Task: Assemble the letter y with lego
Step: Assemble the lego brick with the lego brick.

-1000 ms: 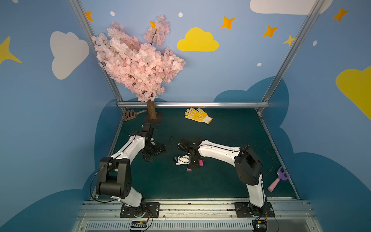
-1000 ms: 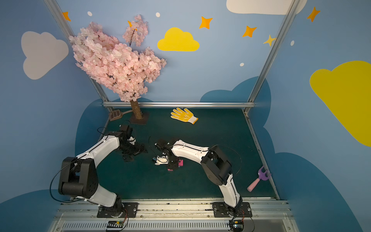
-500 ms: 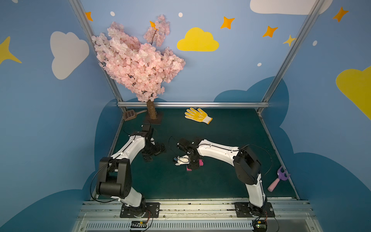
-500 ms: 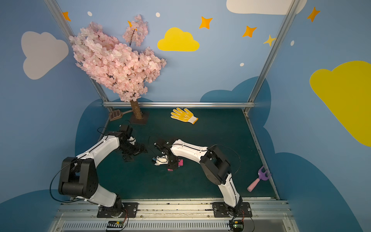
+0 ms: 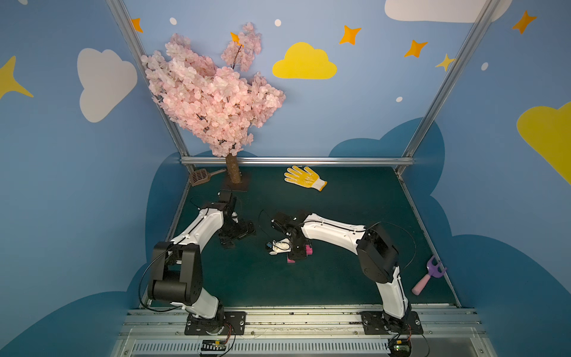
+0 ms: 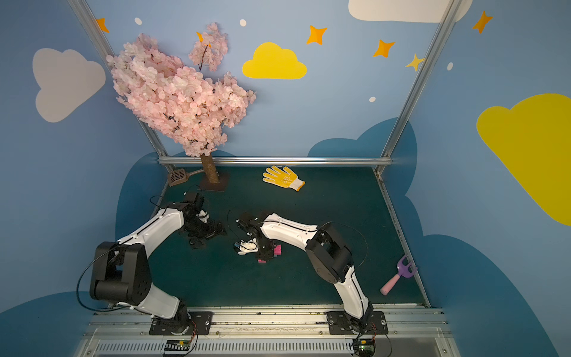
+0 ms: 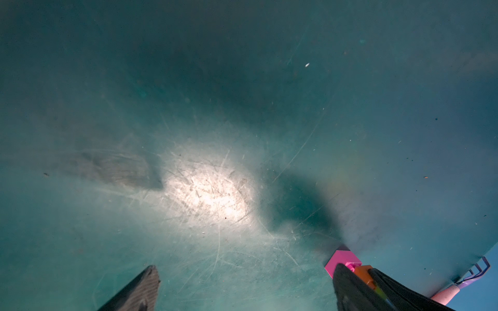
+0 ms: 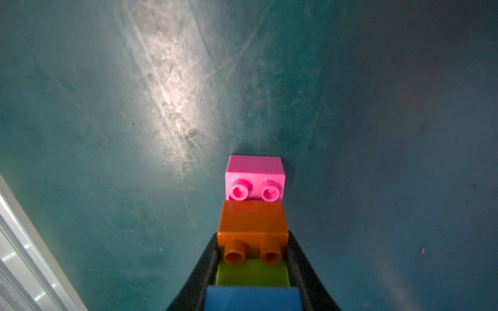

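Right gripper (image 8: 253, 239): jaws closed narrow on a joined lego row (image 8: 253, 188). Orange brick (image 8: 252, 218), lime green brick (image 8: 252, 273) and blue brick (image 8: 252, 297) are pinched between the two fingers, blue deepest in the jaws. Pink brick (image 8: 254, 168) is seen just past the fingertips, set against the green mat (image 8: 107, 107). Left gripper (image 5: 236, 235): jaws spread wide and empty, well apart from the row

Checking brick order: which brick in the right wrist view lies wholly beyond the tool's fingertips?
The pink brick; orange, green and blue sit between the right tool's fingers.
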`<state>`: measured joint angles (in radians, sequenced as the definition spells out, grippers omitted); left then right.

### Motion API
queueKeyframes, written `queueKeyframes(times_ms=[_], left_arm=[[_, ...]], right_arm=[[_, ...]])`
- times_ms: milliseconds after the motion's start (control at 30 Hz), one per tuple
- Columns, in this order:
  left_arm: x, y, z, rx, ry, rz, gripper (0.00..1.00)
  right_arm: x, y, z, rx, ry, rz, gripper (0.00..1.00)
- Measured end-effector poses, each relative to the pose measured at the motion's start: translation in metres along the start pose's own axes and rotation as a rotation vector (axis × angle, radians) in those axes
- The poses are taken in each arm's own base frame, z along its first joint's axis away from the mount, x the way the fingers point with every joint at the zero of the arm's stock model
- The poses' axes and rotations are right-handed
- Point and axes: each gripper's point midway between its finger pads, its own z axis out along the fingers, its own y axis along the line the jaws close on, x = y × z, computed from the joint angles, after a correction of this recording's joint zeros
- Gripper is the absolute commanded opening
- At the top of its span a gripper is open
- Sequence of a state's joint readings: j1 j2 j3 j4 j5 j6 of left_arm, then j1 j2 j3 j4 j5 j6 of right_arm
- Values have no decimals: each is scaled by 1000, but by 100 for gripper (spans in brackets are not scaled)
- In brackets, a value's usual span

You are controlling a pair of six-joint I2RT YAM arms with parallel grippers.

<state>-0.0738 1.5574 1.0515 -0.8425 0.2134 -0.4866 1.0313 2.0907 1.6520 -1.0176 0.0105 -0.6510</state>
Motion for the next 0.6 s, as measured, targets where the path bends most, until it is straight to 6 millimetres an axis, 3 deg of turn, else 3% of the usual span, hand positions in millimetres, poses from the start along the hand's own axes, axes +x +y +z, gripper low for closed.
queueKeyframes(times_ms=[600], left_arm=[[-1, -1, 0, 3, -5, 2, 100]], right_arm=[[-1, 0, 0, 4, 15, -4, 0]])
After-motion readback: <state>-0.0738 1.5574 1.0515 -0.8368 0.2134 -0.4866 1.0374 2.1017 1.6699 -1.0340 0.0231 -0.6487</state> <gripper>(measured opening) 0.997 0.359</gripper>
